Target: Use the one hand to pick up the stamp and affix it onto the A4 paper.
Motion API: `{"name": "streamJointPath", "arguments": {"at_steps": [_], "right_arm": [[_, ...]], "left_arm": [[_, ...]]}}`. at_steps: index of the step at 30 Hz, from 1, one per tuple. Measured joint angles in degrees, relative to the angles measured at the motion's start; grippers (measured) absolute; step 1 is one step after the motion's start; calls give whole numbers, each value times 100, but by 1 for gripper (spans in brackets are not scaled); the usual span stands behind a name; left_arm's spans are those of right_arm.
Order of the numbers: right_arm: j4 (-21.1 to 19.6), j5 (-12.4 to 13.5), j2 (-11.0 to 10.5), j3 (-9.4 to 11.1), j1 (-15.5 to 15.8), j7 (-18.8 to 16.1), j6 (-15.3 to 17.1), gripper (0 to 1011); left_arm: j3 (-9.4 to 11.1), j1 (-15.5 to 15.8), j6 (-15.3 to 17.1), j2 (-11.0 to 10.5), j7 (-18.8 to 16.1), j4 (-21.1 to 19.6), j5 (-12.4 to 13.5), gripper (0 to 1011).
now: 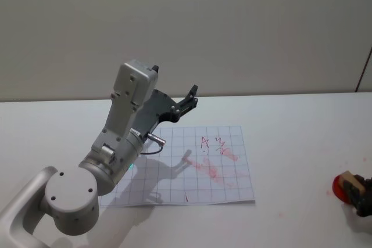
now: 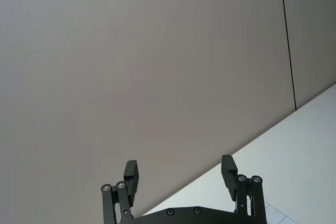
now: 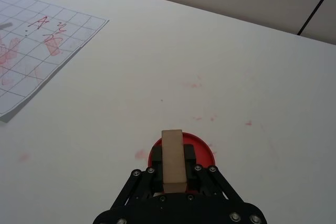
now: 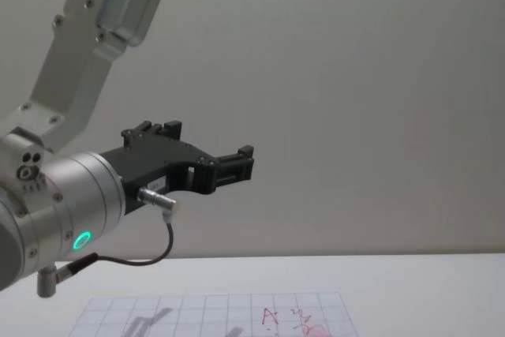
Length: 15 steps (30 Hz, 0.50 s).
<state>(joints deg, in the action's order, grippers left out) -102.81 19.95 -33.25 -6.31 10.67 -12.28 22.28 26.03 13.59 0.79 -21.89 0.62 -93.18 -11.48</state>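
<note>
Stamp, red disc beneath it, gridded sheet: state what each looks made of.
The stamp, held in the fingers of the right gripper, looks like bare wood: matte pale tan, flat faces. The red disc looks like smooth plastic, perhaps an ink pad: even colour, clean round rim. The A4 paper is thin matte paper, lying flat, grid-printed, red-stained. The left gripper hangs open in the air.

The stamp (image 3: 172,156) base lay hidden inside the right gripper (image 3: 173,174); the left arm (image 1: 125,126) covered the paper (image 1: 224,169) on one side; we could not read its scribbles (image 1: 214,143).
</note>
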Motion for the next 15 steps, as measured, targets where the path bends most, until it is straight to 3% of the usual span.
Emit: {"name": "streamJointPath", "arguments": {"at_steps": [9, 15], "right_arm": [[10, -38, 81, -47, -135, -170, -251, 217], [30, -53, 237, -143, -376, -485, -490, 217]], "left_arm": [[0, 0, 0, 0, 0, 0, 0, 1001], [0, 0, 0, 0, 0, 0, 0, 1001]]}}
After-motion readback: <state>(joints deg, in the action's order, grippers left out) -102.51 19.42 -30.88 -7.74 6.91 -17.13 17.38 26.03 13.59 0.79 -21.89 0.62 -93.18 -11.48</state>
